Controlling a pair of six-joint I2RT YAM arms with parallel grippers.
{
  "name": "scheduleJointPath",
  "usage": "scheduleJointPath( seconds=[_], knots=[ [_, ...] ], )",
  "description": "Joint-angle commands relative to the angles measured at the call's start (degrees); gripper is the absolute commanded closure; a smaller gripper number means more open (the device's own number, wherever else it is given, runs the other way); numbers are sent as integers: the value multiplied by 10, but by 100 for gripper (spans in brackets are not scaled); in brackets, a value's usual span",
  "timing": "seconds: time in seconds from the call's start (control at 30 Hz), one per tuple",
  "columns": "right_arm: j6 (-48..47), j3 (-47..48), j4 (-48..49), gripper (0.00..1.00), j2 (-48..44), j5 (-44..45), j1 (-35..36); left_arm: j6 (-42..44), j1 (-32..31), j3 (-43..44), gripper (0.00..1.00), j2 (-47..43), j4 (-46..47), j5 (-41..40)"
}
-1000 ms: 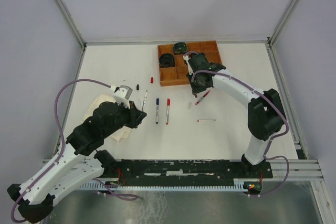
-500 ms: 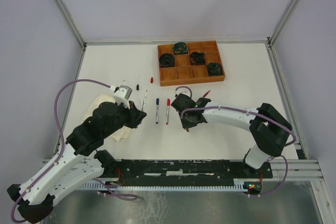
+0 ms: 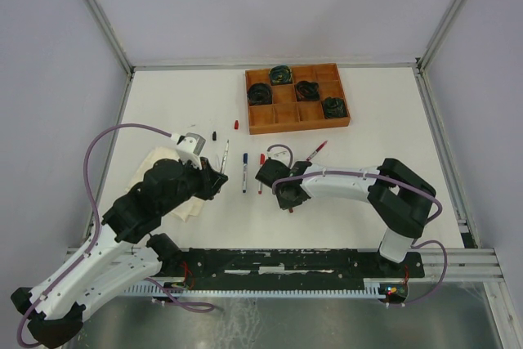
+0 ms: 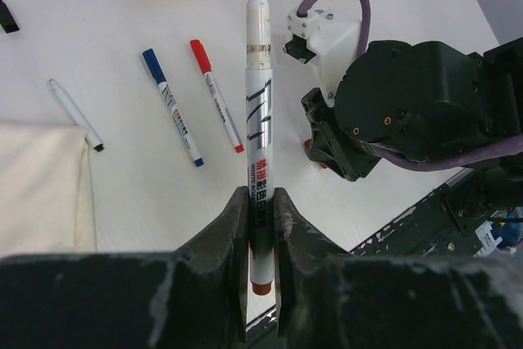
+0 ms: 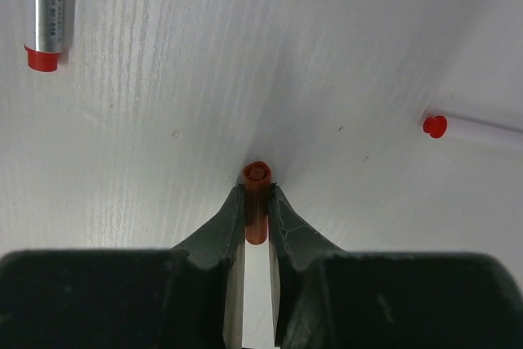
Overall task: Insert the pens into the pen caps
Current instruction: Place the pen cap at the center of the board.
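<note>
Item, left end effector (image 4: 260,202): clenched on the lower barrel of a black-tipped pen (image 4: 260,104), which stood out beyond the fingers above the tabletop (image 3: 163,104).
Item, right end effector (image 5: 257,198): lowered to the tabletop, grasping a red cap (image 5: 257,179) whose open mouth faced outward.
Lying flat between the two arms: a blue-capped pen (image 3: 244,172) and a red-capped pen (image 4: 216,96), side by side, near but apart.
Beside the cream cloth (image 4: 41,185): one white pen (image 4: 75,114).
Near the wooden tray (image 3: 294,129): a loose black cap (image 3: 214,135) and a spare red cap (image 3: 236,125), apart from each other. Coiled cables (image 3: 260,93) sat in four tray compartments.
Beyond the right arm: a red-tipped pen (image 3: 315,151).
</note>
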Motion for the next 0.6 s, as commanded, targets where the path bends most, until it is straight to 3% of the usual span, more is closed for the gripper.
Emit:
scheduleJointPath(
  seconds=[0.0,0.3,0.57],
  knots=[
    [17,8,4,80,22,3,2,11,-1,1,97,-5,27,-11],
    [18,1,-3,71,21,-1,2,11,-1,1,97,0,28,-10],
    [20,-2,-4,71,19,-14,2,10,-1,1,97,0,27,-9]
  ],
)
